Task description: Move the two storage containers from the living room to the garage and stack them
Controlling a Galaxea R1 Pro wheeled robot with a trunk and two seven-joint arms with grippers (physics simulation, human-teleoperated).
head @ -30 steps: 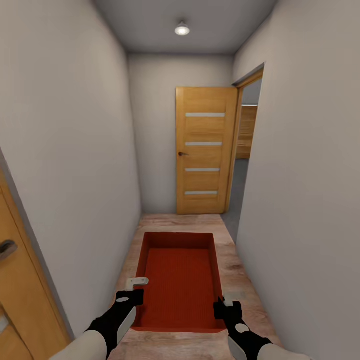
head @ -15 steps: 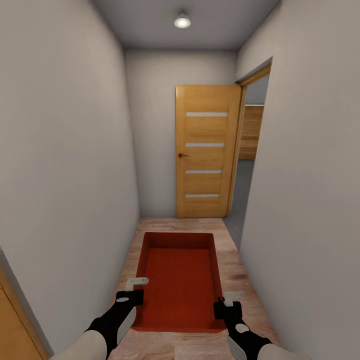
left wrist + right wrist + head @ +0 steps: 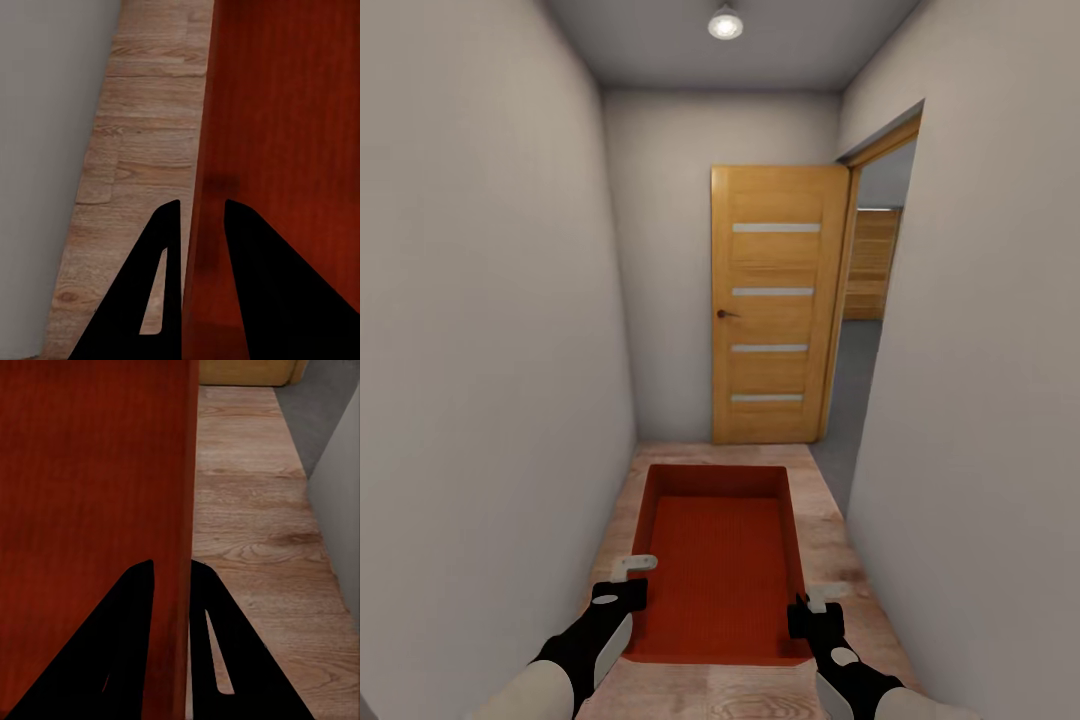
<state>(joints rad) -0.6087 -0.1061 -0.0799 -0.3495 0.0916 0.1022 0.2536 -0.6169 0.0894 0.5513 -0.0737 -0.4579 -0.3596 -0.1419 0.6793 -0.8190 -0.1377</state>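
An orange-red rectangular open-topped storage container (image 3: pixel 722 560) hangs low above the light wood-plank hallway floor (image 3: pixel 840 560), carried between both arms. The left claw (image 3: pixel 196 217) pinches its left long wall, one finger on each side; the right claw (image 3: pixel 174 574) pinches the right wall the same way. The tray's near edge hides the floor beneath it. Ahead, an open light-wood door with pale slats (image 3: pixel 772 305) stands beside a doorway whose grey floor (image 3: pixel 852 390) is partly cut off by the white wall (image 3: pixel 980 400).

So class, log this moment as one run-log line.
place: hallway | carried: tray | left pincer: shut on tray wall | right pincer: shut on tray wall | ahead: open door
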